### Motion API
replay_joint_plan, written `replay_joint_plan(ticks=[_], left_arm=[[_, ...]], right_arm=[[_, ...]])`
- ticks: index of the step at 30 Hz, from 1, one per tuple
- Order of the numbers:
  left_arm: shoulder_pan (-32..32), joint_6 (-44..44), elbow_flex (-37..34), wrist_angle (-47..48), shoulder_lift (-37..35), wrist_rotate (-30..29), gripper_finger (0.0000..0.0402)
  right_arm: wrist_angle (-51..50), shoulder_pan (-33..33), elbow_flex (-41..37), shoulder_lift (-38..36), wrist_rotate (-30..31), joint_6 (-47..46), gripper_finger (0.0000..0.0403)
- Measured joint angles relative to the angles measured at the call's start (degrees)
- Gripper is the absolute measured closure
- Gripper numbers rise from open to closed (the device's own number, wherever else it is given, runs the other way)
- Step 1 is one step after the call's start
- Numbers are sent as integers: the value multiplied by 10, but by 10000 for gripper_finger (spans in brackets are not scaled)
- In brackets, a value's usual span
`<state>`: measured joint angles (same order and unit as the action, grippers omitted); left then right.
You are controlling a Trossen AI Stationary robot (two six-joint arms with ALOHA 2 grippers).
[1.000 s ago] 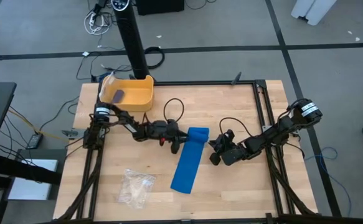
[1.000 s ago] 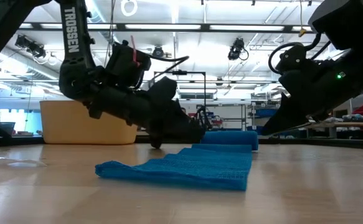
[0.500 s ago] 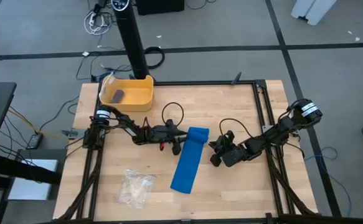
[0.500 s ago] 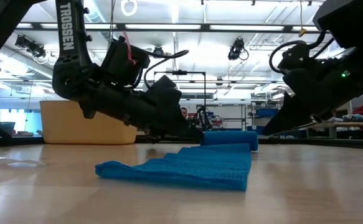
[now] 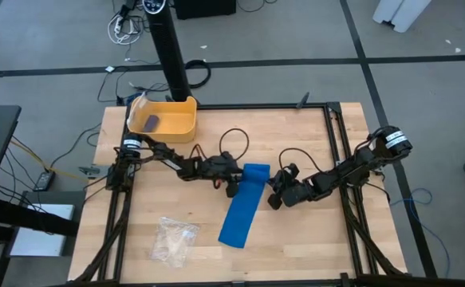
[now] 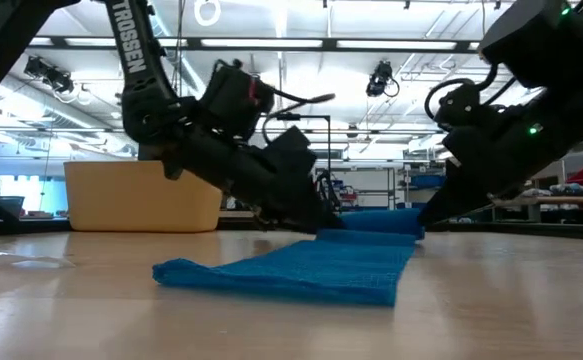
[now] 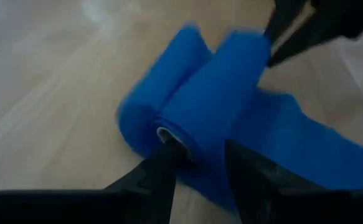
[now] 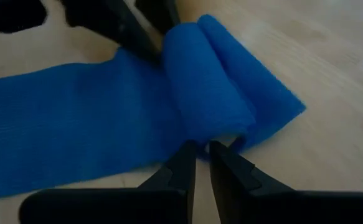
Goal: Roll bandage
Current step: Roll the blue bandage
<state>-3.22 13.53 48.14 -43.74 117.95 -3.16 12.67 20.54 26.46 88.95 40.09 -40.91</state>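
The bright blue bandage (image 5: 242,209) lies flat on the wooden table, running from the near middle toward the far side. Its far end is wound into a short roll (image 5: 254,171) that rests on the strip. My left gripper (image 5: 234,186) is open and stands at the roll's left end (image 7: 169,134). My right gripper (image 5: 273,194) has its fingers almost together, with the tips at the roll's right end (image 8: 209,134). In the low view both grippers come down slanting onto the roll (image 6: 381,222). My left gripper comes slanting down from the table's left, along the roll. One fingertip (image 7: 167,149) sits at the pale core of the roll's left end (image 7: 169,134). The other (image 7: 234,155) lies outside, by the roll's near side above the flat strip. The roll rests on the strip. My right gripper comes slanting down from the table's right, along the roll. Its two fingertips (image 8: 190,149) meet the roll's right end (image 8: 209,134). Whether a layer lies between them, I cannot tell. The roll rests on the strip.
A yellow bin (image 5: 176,127) with a small dark purple block (image 5: 151,122) stands at the far left, in front of a black post (image 5: 171,56). A clear crinkled plastic bag (image 5: 175,239) lies near left. Black frame rails (image 5: 340,159) run along the table's sides.
My left gripper has gone toward the table's right edge, up to the roll's left end, and has rolled a little about its own line. Its jaws have kept the same gap.
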Motion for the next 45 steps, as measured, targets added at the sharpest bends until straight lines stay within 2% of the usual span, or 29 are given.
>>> replay_joint_plan(ticks=[6, 18, 24, 32, 35, 40, 45], left_arm=[[-6, 0, 4, -8, 0, 9, 259], [-10, 6, 3, -83, 0, 120, 275], [-9, 6, 3, -97, 0, 122, 306], [-9, 3, 3, -110, 0, 128, 378], [-9, -5, 3, -110, 0, 132, 384], [-9, -13, 2, -109, -11, 165, 384], [-13, -14, -21, -102, -75, 216, 384]], right_arm=[[0, -5, 0, 0, -9, 8, 357], [-4, -5, -2, 1, -12, 26, 357], [12, -5, -2, 1, -9, 49, 357], [19, -4, -3, 2, -5, 64, 356], [19, 0, -3, 2, -3, 65, 355], [18, 25, -3, -18, -7, 65, 332], [30, 61, 0, -83, -2, 84, 294]])
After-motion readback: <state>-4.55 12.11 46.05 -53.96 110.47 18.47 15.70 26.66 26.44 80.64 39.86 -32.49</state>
